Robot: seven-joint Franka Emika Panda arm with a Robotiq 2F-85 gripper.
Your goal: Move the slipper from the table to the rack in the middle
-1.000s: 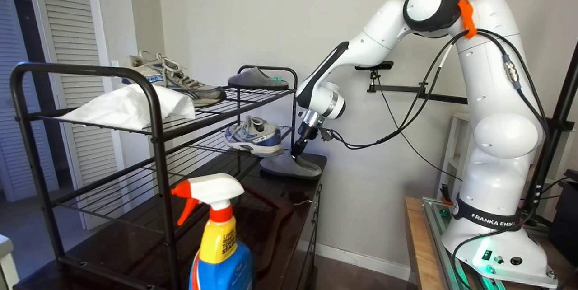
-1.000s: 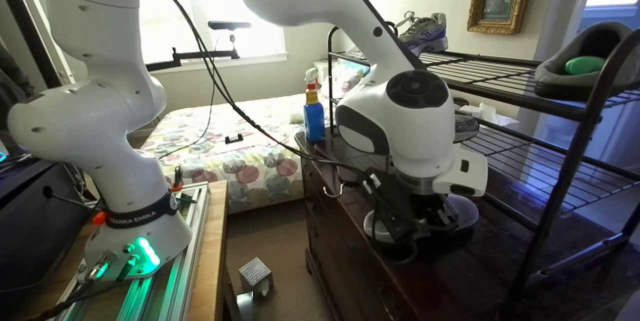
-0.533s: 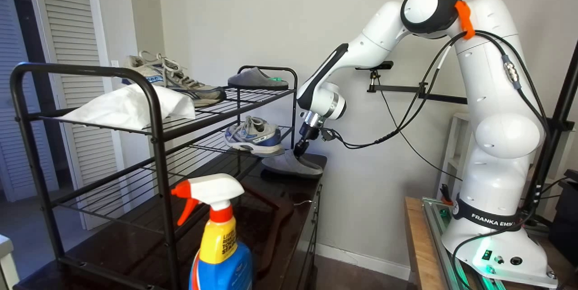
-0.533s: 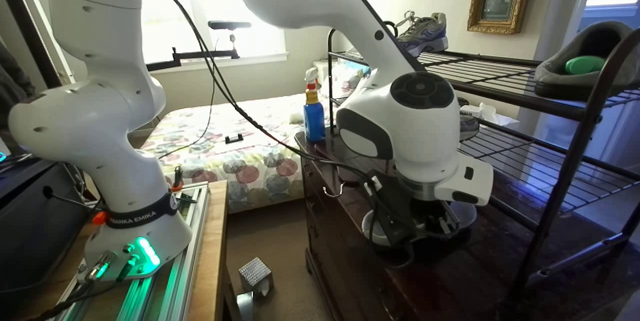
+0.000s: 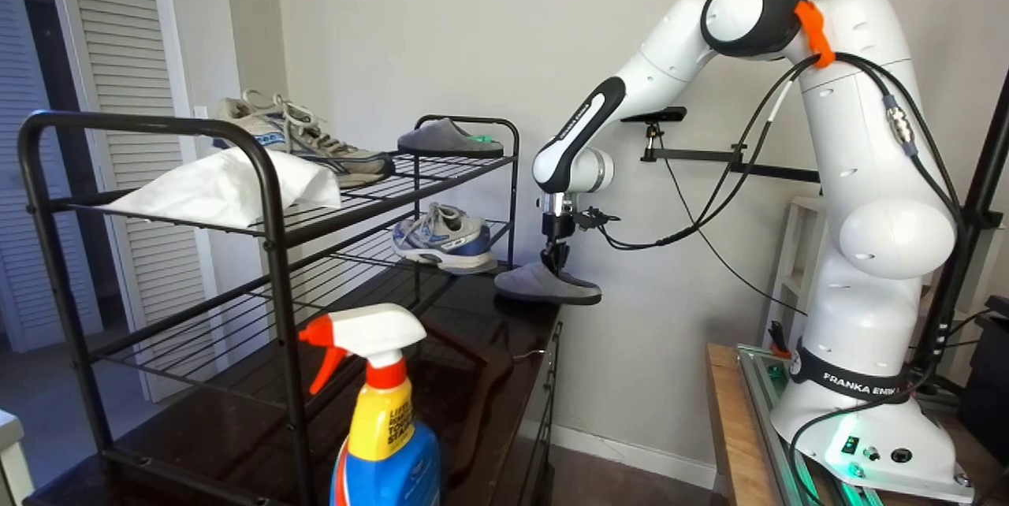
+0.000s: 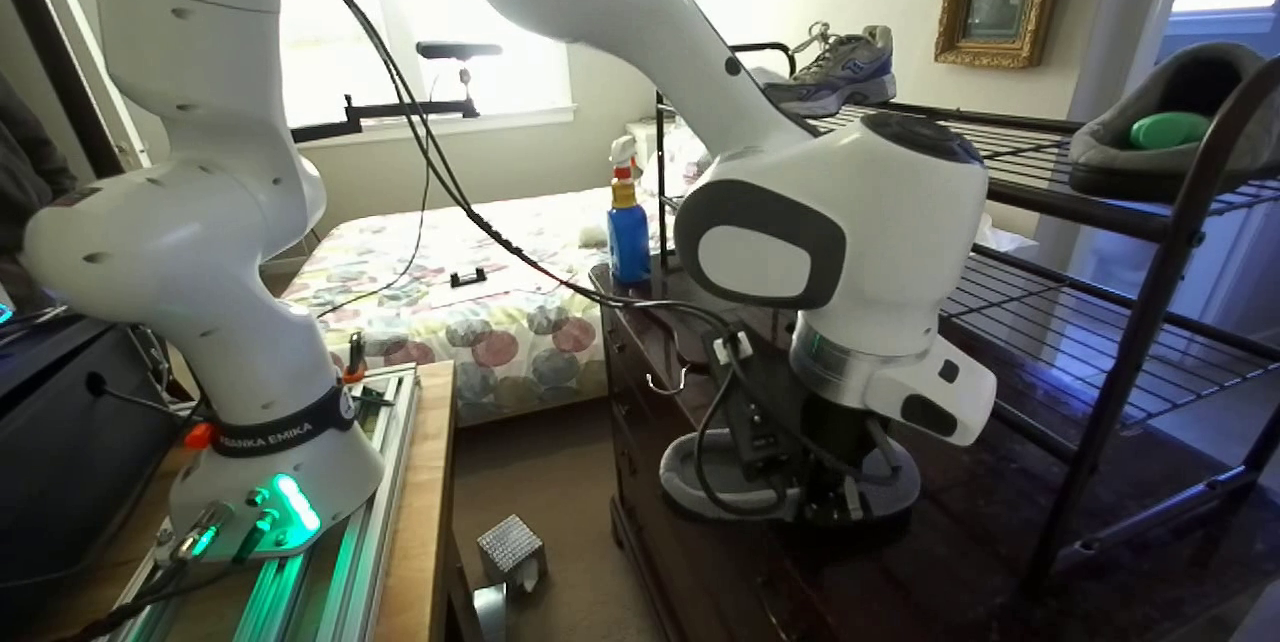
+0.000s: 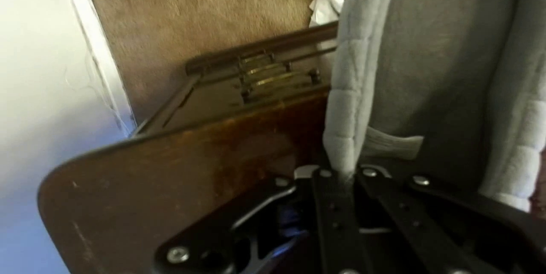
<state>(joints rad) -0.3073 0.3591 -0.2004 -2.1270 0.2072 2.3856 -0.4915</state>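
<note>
The grey slipper (image 5: 528, 283) with a dark sole is held at the far end of the dark brown table (image 5: 504, 329). Its sole overlaps the table's edge in an exterior view; I cannot tell surely whether it still touches the top. My gripper (image 5: 554, 262) points down and is shut on one side wall of the slipper. The wrist view shows the pale lining edge of the slipper (image 7: 352, 77) between the fingertips (image 7: 344, 176). In an exterior view, the arm partly hides the slipper (image 6: 705, 472). The black wire rack (image 5: 181, 315) stands on the table; its middle tier holds a sneaker (image 5: 445, 238).
The top tier holds another grey slipper (image 5: 449, 138) with a green thing inside, a sneaker (image 5: 307, 151) and white paper (image 5: 221, 183). A spray bottle (image 5: 390, 427) stands at the table's near end. A hanger's metal hook (image 6: 668, 382) lies at the table edge.
The slipper has moved with my gripper, away from the rack and toward the table's outer edge. My wrist has turned more upright. The gripper stays on the slipper.
</note>
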